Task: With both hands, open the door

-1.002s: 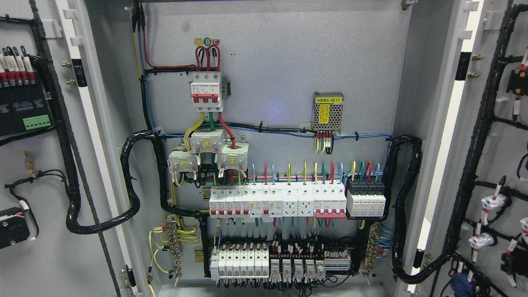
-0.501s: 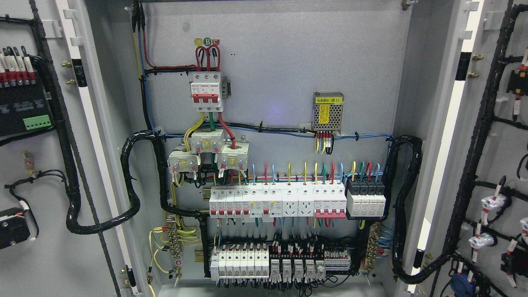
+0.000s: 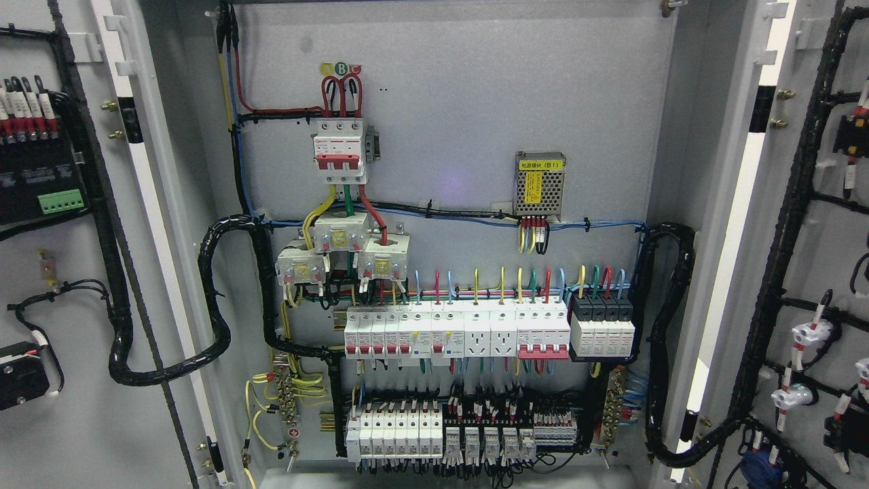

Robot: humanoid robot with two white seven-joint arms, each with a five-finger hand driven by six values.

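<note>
grey steel doors point(image 3: 75, 435) wide open — boxy white breakers point(image 3: 421, 333), ribbed black conduit point(image 3: 210, 292)

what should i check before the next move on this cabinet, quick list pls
1. Left door swung open, inner face showing: ok.
2. Right door swung open, inner face showing: ok.
3. Cabinet interior exposed, breaker row fully visible: ok.
4. Robot hands clear of the doors: cannot tell, neither hand is in view.
5. Black cable loom running to the left door not snagged: looks ok, it hangs in a loose loop.
6. Right-side loom free: looks ok.
</note>
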